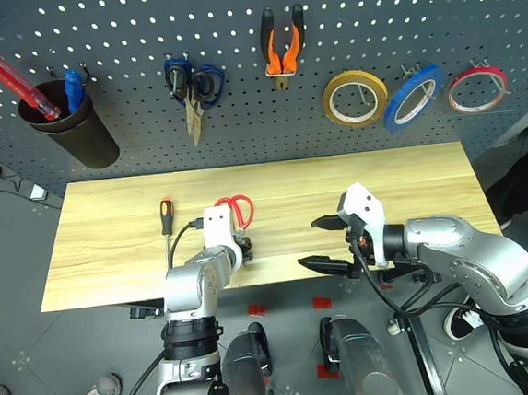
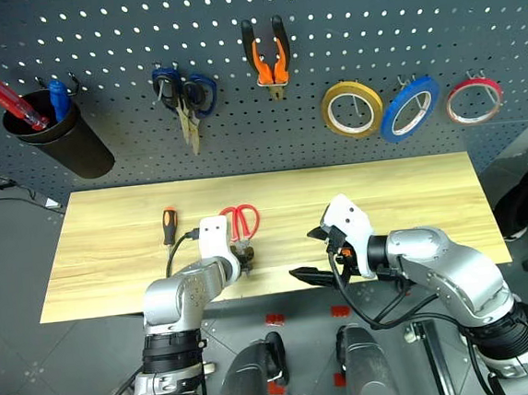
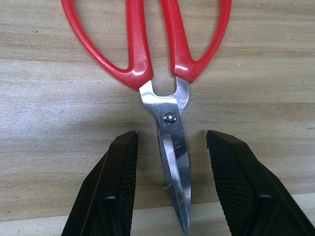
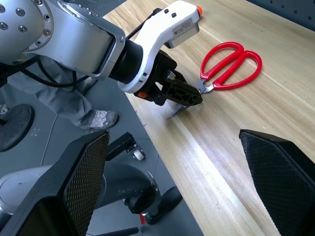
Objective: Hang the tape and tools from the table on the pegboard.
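Lay bare across the right half of the table (image 1: pixel 411 185); cluttered leftward by red-handled scissors (image 1: pixel 237 209) and screwdriver (image 1: pixel 166 217).

On the table (image 1: pixel 112 257) near its front edge lie the scissors (image 3: pixel 162 73), blades toward me, between the 2 fingers (image 3: pixel 115 187) of my left gripper (image 1: pixel 243 252). The screwdriver (image 1: pixel 166 220) lies just left of them. My right gripper (image 1: pixel 328 243) hangs further right. Behind, on the pegboard (image 1: pixel 231 34), hang pliers (image 1: pixel 283 48), with 3 tape rolls (image 1: pixel 412 97) to their right.
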Available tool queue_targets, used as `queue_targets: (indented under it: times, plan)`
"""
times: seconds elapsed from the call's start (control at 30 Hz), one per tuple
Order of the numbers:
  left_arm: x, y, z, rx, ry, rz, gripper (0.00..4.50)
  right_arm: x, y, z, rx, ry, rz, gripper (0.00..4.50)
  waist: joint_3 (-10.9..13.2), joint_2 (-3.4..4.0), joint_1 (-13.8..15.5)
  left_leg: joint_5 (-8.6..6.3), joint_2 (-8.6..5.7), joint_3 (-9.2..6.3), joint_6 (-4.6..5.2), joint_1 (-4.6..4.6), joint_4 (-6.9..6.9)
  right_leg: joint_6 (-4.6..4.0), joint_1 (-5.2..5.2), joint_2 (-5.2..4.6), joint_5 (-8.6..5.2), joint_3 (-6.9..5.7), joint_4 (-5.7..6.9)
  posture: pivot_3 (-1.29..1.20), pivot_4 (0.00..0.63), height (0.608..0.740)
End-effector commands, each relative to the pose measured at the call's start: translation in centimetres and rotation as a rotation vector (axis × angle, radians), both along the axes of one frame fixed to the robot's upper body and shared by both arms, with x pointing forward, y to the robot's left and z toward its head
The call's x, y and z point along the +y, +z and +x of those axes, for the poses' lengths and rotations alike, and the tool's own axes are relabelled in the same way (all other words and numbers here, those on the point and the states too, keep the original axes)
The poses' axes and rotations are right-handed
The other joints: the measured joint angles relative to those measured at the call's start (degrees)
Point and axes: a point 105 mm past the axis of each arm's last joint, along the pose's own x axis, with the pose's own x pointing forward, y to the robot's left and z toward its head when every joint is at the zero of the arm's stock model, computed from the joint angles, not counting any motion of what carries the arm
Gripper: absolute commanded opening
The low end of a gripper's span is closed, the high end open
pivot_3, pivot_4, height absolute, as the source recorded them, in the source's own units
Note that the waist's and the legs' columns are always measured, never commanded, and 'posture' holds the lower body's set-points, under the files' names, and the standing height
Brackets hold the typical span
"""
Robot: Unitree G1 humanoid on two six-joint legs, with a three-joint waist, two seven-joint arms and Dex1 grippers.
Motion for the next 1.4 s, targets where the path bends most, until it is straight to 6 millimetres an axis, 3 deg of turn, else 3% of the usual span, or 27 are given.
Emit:
queue_targets:
  times: [0.03, 0.53, 0.67, 0.77, 0.93, 1.07, 1.23, 1.4]
  plan:
    - [0.3, -2.6, -1.2, 0.135, 0.02, 0.011, 2.32, -0.1, 1.2, 0.2, -0.001, 0.003, 0.045, 4.5, 0.0, 0.0, 0.0, 0.0, 0.0, -0.01, 0.0, 0.01, 0.02, 0.0, 0.02, 0.0, 0.0, 0.0, 0.01, -0.22, 0.337, 0.74]
    - [0.7, -4.9, -0.5, 0.253, 0.005, 0.105, 2.32, -0.8, 0.8, 1.1, 0.066, -0.025, 0.065, 4.5, -0.3, 0.35, 0.0, 0.0, -0.01, -0.02, 0.01, 0.28, 0.04, 0.05, 0.25, -0.01, 0.04, 0.0, 0.09, -0.24, 0.343, 0.74]
    - [0.5, -5.1, -0.3, 0.259, 0.004, 0.101, 2.32, -0.9, 0.8, 1.2, 0.077, -0.03, 0.071, 4.5, -0.7, 0.76, 0.0, 0.0, -0.01, 0.0, 0.01, 0.31, 0.04, 0.06, 0.27, -0.01, 0.05, 0.03, 0.1, -0.24, 0.34, 0.74]
    - [0.5, -5.2, -0.2, 0.253, 0.005, 0.091, 1.78, -1.0, 0.7, 1.2, 0.079, -0.033, 0.071, 4.5, -0.8, 0.91, -0.1, 0.0, -0.01, 0.02, 0.02, 0.39, 0.02, 0.14, 0.29, 0.0, 0.01, 0.05, 0.1, -0.25, 0.341, 0.74]
    - [0.8, -5.2, -0.4, 0.253, 0.009, 0.078, 0.3, -1.0, 0.9, 1.2, 0.077, -0.036, 0.077, 4.5, -0.8, 0.93, -0.1, -0.04, -0.01, 0.05, 0.11, 0.39, 0.03, 0.32, 0.3, -0.01, -0.08, 0.09, 0.11, -0.25, 0.34, 0.74]
    - [1.3, -4.9, -0.4, 0.239, 0.018, 0.068, 0.28, -1.0, 0.9, 1.2, 0.075, -0.038, 0.081, 4.5, -0.8, 0.93, -0.1, 0.0, -0.02, 0.08, 0.03, 0.39, 0.03, 0.33, 0.3, -0.01, -0.06, 0.11, 0.1, -0.24, 0.338, 0.74]
    - [1.8, -3.0, 0.6, 0.091, -0.03, 0.105, 0.28, -0.9, 1.3, 1.3, -0.018, -0.05, 0.049, 4.5, -0.8, 0.93, -0.6, 0.0, -0.01, 0.08, 0.01, 0.39, -0.04, 0.31, 0.27, -0.01, -0.05, 0.11, 0.09, -0.25, 0.339, 0.74]
    - [1.9, 2.3, 1.5, -0.302, -0.167, 0.281, 0.28, -0.7, 2.9, 2.4, -0.289, -0.181, 0.006, 4.5, -0.7, 0.7, -1.4, 0.0, 0.0, 0.12, -0.02, 0.26, -0.18, 0.11, 0.08, -0.01, 0.07, 0.14, 0.03, -0.24, 0.341, 0.74]
